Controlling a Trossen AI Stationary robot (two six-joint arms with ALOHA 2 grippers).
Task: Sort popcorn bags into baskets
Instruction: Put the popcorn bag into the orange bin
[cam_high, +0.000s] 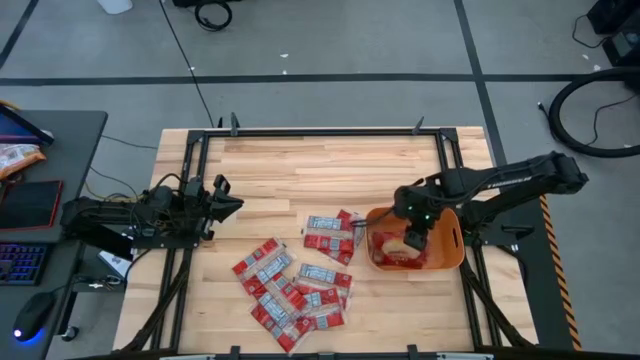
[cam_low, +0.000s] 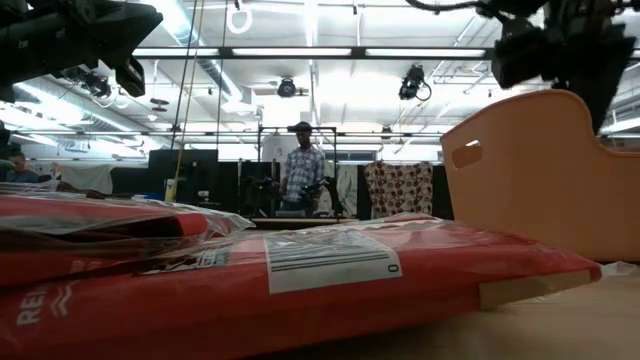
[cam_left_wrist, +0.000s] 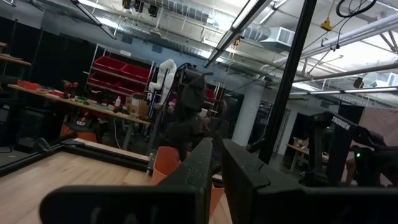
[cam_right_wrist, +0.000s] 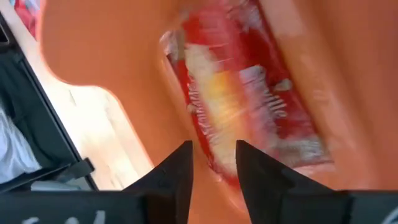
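Observation:
The orange tub stands at the table's right side; it also fills the right of the low view. One red popcorn bag lies flat on the tub's floor, seen blurred in the right wrist view. Several more red bags lie loose on the wood: one group is just left of the tub and another is near the front edge, close up in the low view. My right gripper hangs open over the tub, above that bag. My left gripper waits shut and empty at the table's left side.
Black frame rails run along the table's left and right sides. A side desk on the left holds a dark tablet, a keyboard and a crinkly snack bag. Bare wood spans the far half. A person stands far behind.

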